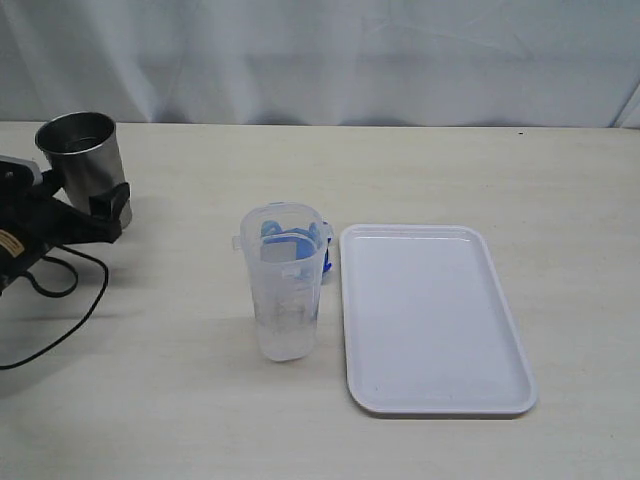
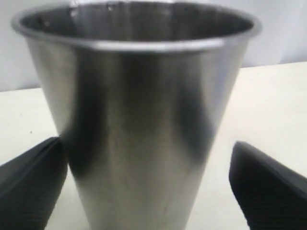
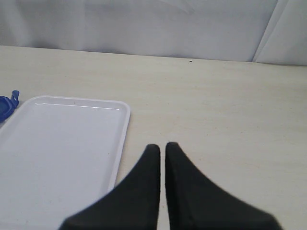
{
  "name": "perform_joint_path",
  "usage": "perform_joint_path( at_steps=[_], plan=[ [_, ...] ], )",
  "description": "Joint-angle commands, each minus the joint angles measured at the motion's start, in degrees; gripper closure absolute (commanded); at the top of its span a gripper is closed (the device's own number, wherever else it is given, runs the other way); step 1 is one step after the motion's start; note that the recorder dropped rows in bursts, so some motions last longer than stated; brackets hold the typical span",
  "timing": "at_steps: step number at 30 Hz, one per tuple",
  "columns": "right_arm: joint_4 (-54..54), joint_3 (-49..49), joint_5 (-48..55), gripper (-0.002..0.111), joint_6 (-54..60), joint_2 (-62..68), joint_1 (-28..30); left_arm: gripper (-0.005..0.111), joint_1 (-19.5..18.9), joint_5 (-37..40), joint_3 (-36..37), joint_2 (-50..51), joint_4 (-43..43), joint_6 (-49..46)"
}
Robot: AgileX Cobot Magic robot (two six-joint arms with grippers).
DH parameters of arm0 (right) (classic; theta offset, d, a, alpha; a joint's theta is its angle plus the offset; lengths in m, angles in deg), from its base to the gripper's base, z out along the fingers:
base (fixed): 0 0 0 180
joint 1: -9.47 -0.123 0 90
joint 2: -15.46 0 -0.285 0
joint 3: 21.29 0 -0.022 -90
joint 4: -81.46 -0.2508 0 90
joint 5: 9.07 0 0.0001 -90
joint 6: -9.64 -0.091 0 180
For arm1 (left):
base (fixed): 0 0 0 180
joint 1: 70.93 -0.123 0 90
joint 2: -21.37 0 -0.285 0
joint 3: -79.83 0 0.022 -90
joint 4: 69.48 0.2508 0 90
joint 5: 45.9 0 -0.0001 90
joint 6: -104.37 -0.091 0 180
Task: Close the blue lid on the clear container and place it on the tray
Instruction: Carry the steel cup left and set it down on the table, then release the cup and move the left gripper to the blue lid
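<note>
We note the left pincer (image 2: 145,148) wide about the steel cup (image 1: 85,160), gripping nothing, well left of the clear container (image 1: 285,290). The container stands upright on the bench (image 1: 400,160), just left of the tray (image 1: 430,320). The blue lid (image 1: 324,235) lies behind it. The right pincer (image 3: 162,146) is shut and empty, with the tray between it and the lid. We judge the left arm nearer.
</note>
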Motion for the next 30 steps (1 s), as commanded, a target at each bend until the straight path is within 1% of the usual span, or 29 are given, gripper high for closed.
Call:
perform_joint_path(
  at_steps=[1, 6, 11, 16, 18, 19, 20, 22, 23, 26, 28, 30],
  plan=[
    [-0.04, 0.18, -0.15, 0.104, 0.28, -0.24, 0.39, 0.023, -0.06, -0.49, 3.62, -0.34, -2.14, -1.13],
    [-0.04, 0.18, -0.15, 0.104, 0.28, -0.24, 0.39, 0.023, -0.06, -0.49, 7.06, -1.72, -2.27, -2.12],
    [-0.04, 0.18, -0.15, 0.104, 0.28, -0.24, 0.39, 0.023, -0.06, -0.49, 11.2, -5.58, -0.86, -1.66],
    [-0.04, 0.18, -0.15, 0.104, 0.28, -0.24, 0.39, 0.023, 0.05, -0.49, 14.44, -9.49, 3.05, 3.83],
    [-0.04, 0.18, -0.15, 0.104, 0.28, -0.24, 0.39, 0.024, 0.05, -0.49, 14.61, -11.19, 6.35, 6.44],
    [-0.04, 0.18, -0.15, 0.104, 0.28, -0.24, 0.39, 0.025, 0.05, 0.77, 14.61, -11.97, 7.98, 7.85],
    [-0.04, 0.18, -0.15, 0.104, 0.28, -0.24, 0.39, 0.029, 0.05, 2.69, 14.61, -12.85, 9.39, 9.49],
    [-0.04, 0.18, -0.15, 0.104, 0.28, -0.24, 0.39, 0.042, 0.05, 5.48, 14.61, -14.29, 12.54, 11.82],
    [-0.04, 0.18, -0.15, 0.104, 0.28, -0.24, 0.39, 0.05, 0.05, 5.88, 14.61, -14.98, 15.38, 12.92],
    [-0.04, 0.18, -0.15, 0.104, 0.28, -0.24, 0.39, 0.075, 0.13, 4.07, 14.61, -16.85, 26.92, 16.01],
    [-0.04, 0.18, -0.15, 0.104, 0.28, -0.24, 0.39, 0.088, 0.6, 2.88, 14.61, -17.63, 31.27, 16.9],
    [-0.04, 0.18, -0.15, 0.104, 0.28, -0.24, 0.39, 0.101, 1.96, 3.55, 14.61, -18.22, 32.09, 17.45]
  ],
)
